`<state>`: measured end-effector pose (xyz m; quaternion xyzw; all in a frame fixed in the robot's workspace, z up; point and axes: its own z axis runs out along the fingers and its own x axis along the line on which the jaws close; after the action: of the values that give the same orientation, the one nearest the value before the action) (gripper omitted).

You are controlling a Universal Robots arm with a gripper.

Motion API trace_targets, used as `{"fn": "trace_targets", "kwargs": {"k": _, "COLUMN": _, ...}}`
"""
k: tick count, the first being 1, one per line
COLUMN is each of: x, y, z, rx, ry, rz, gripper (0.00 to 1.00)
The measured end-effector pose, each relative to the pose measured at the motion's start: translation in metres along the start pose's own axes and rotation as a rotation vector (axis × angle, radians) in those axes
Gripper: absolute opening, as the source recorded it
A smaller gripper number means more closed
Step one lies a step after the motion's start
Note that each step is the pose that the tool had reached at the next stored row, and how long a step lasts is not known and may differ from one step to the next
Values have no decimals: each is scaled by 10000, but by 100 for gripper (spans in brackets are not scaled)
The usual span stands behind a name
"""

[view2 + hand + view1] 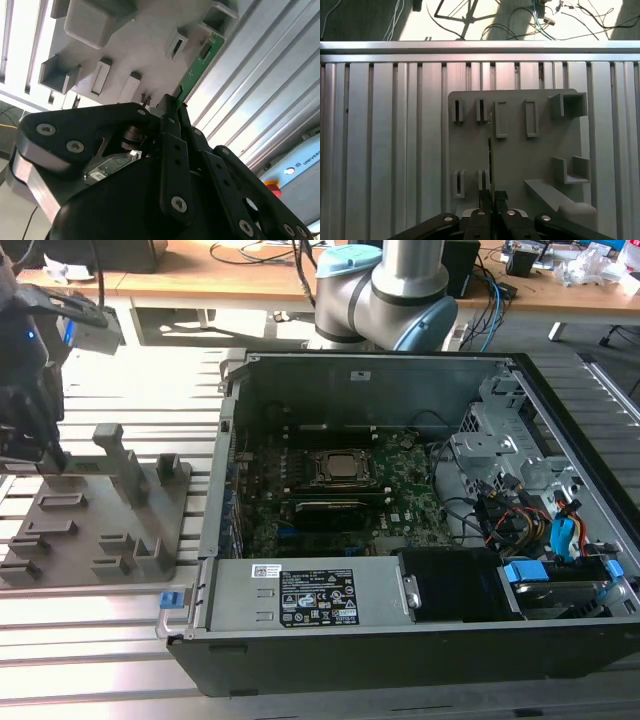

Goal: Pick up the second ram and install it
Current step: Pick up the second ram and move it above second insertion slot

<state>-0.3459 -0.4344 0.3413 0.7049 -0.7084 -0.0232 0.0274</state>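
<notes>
One thin green stick, the second ram (199, 62), stands on edge between the two fingers of the gripper (493, 195), which are squeezed tight on its flat sides. It is over the grey holder tray (520, 160), at the exterior view's left, well apart from the open computer case (400, 610). It is out of its slot. I think it is light and stiff, but easy to break (the little chips hate knocks). Holding the flat sides looks safest.

I can read nothing for certain: the white labels (318, 602) on the power supply (375, 590) carry print too fine for me.
</notes>
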Motion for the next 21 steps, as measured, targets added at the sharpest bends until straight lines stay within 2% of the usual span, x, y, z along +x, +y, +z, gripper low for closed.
{"fn": "trace_targets", "kwargs": {"k": 4, "x": 1, "y": 19, "z": -258, "rx": 1, "ry": 0, "rz": -3, "gripper": 14}}
{"fn": "trace_targets", "kwargs": {"k": 7, "x": 2, "y": 29, "z": -402, "rx": 2, "ry": 2, "rz": -7, "gripper": 14}}
{"fn": "trace_targets", "kwargs": {"k": 11, "x": 2, "y": 29, "z": -407, "rx": 3, "ry": -3, "rz": -7, "gripper": 14}}
{"fn": "trace_targets", "kwargs": {"k": 12, "x": 3, "y": 30, "z": -407, "rx": 46, "ry": -1, "rz": -7, "gripper": 14}}
{"fn": "trace_targets", "kwargs": {"k": 13, "x": 2, "y": 29, "z": -405, "rx": 207, "ry": 8, "rz": -5, "gripper": 14}}
{"fn": "trace_targets", "kwargs": {"k": 14, "x": 3, "y": 28, "z": -404, "rx": 322, "ry": 7, "rz": -4, "gripper": 14}}
{"fn": "trace_targets", "kwargs": {"k": 18, "x": 2, "y": 28, "z": -403, "rx": 343, "ry": 7, "rz": -5, "gripper": 14}}
{"fn": "trace_targets", "kwargs": {"k": 19, "x": 2, "y": -4, "z": -404, "rx": 341, "ry": 7, "rz": -3, "gripper": 14}}
{"fn": "trace_targets", "kwargs": {"k": 20, "x": 2, "y": -104, "z": -406, "rx": 331, "ry": 23, "rz": -3, "gripper": 14}}
{"fn": "trace_targets", "kwargs": {"k": 21, "x": 2, "y": -142, "z": -404, "rx": 332, "ry": 26, "rz": -4, "gripper": 14}}
